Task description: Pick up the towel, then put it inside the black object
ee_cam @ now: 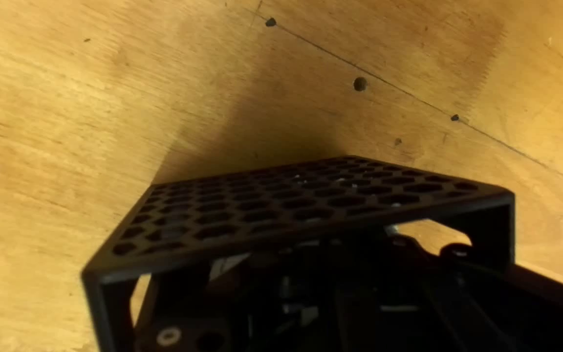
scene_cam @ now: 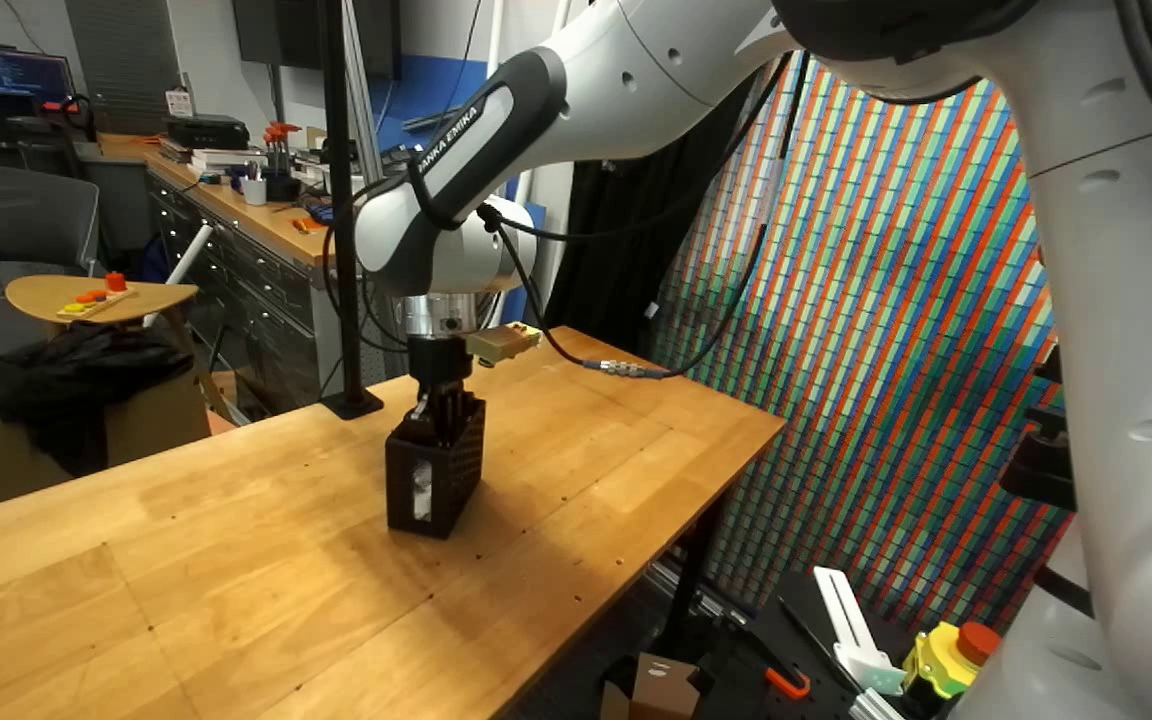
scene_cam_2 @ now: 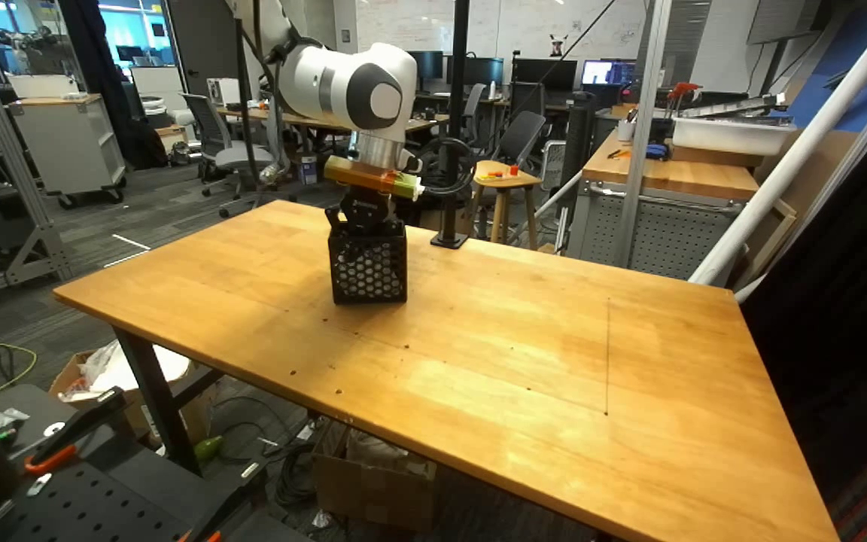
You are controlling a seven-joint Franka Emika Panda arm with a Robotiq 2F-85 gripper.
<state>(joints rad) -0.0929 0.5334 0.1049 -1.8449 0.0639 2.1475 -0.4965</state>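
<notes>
Black, plastic-looking box [scene_cam: 446, 490] stands upright on the table [scene_cam_2: 554, 339], and the gripper [scene_cam: 444, 420] reaches down into it from above. Its fingers are sunk inside the box, too dark there even in the wrist view, and only a little open; if holding smth, I cannot tell. The towel [scene_cam: 422, 490] is, imo, the whitish stuff inside the box, so prob. at its goal; release (if not done) & lift should be what remains. Main risk: if the fingers spread too much, they push on the box walls, b/c the inside looks tight, and then the lift may drag or tip the box. If the release is only partial, the towel may come out of the box w/ the gripper. As for its look: in an exterior view, only a pale, crumpled-looking strip shows thru the slot in the box's end; the rest is hidden, and I see no part over the box's rim.
</notes>
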